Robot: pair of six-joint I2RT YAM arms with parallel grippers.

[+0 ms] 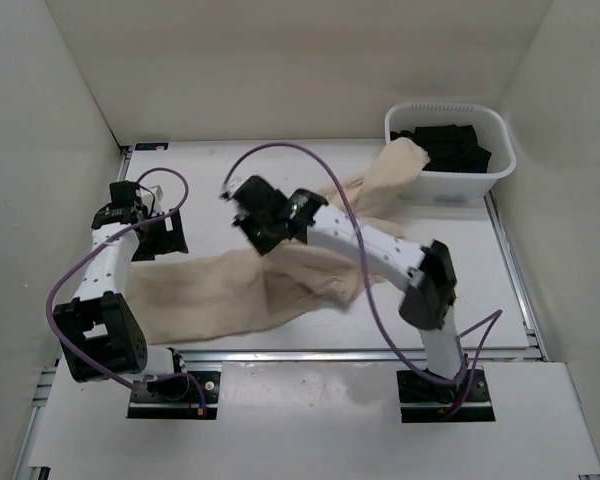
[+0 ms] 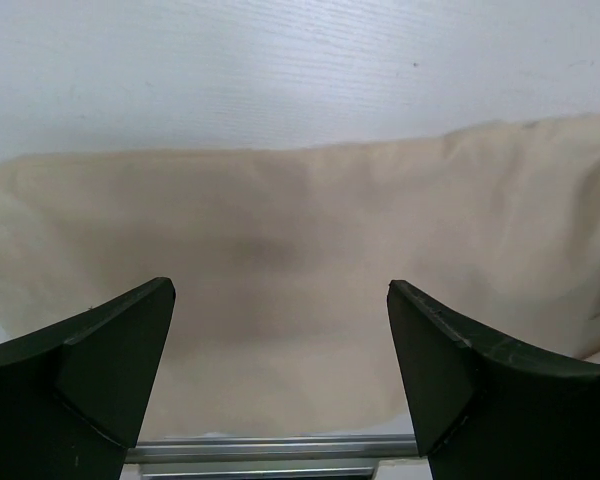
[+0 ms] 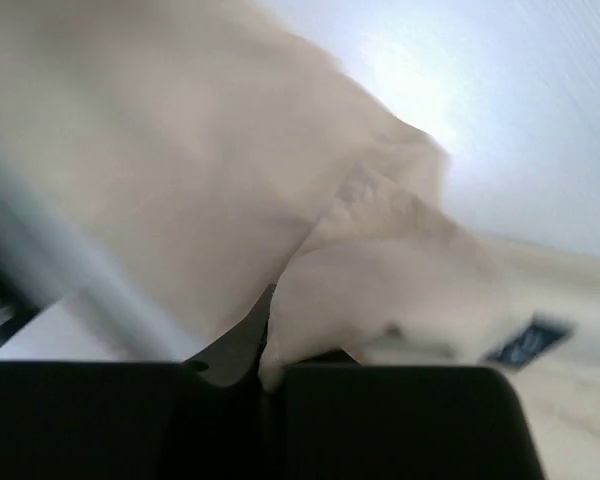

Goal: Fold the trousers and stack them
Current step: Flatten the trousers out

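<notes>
**Right claw pinches the trousers mid-table, left claw gapes over their near-left end**

The trousers (image 1: 220,295) lie spread on the white table (image 1: 310,160), running from the near left towards the far right. Their far end reaches the white basket (image 1: 450,187), which holds dark clothes (image 1: 450,145). The right gripper (image 1: 260,238) sits over the middle of the cloth. In its wrist view the fingers are pressed together with a fold of tan fabric caught between them, and the cloth rises in a ridge to meet them. A small dark label (image 3: 525,342) shows on the fabric just beside that fold, though the view is blurred. The left gripper (image 1: 165,238) is at the left side, by the far edge of the trousers' left end. From its wrist camera the two fingers (image 2: 100,360) stand wide apart, with flat tan cloth below and between them and nothing gripped
</notes>
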